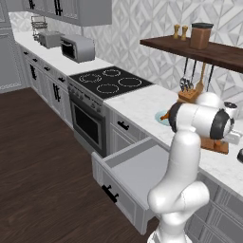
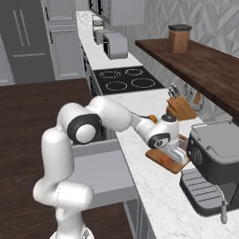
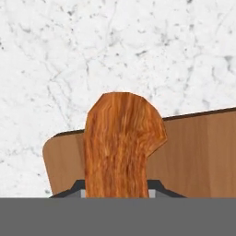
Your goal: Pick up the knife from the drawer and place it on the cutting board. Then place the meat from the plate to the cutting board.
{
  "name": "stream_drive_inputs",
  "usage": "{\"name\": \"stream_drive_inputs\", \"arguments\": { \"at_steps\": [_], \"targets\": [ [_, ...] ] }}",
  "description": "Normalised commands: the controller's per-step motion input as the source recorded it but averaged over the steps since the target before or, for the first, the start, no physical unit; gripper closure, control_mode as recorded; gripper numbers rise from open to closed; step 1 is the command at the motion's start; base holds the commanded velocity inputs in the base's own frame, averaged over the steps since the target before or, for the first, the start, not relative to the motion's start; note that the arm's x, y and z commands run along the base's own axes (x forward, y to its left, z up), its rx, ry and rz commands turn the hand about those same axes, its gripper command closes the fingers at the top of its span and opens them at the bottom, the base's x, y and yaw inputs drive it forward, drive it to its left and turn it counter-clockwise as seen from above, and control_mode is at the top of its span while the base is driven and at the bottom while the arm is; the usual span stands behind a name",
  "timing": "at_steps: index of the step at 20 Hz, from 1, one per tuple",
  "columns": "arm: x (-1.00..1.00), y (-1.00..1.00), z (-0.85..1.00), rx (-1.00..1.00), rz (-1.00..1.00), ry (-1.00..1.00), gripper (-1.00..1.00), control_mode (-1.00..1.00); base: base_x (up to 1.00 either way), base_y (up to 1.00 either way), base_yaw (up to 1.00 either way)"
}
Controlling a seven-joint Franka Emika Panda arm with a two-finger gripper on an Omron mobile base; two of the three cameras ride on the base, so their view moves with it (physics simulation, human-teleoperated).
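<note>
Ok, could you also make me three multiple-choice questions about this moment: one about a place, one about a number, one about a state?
1. Above what does the gripper hold the knife?
A. the floor
B. the cutting board
C. the wooden shelf

2. How many burner rings does the black cooktop have?
A. two
B. six
C. four

3. In what state is the drawer?
A. pulled out
B. fully shut
C. taken out and lying on the floor

Answers:
1. B, since the hand view shows the reddish-brown board right behind the wooden handle clamped between the finger tips.
2. C, since four rings can be counted on the glass in both base views.
3. A, since its grey front stands well out from the cabinets and the inside is open to view.
</note>
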Motion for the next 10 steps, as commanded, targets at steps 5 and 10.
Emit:
{"name": "stream_drive_inputs", "arguments": {
  "at_steps": [5, 10],
  "targets": [
    [0.15, -0.14, -0.26, 0.00, 0.07, 0.00, 1.00, -1.00, 0.00, 0.00, 0.00],
    [0.23, -0.10, -0.15, 0.01, 0.06, 0.00, 1.00, -1.00, 0.00, 0.00, 0.00]
  ]
}}
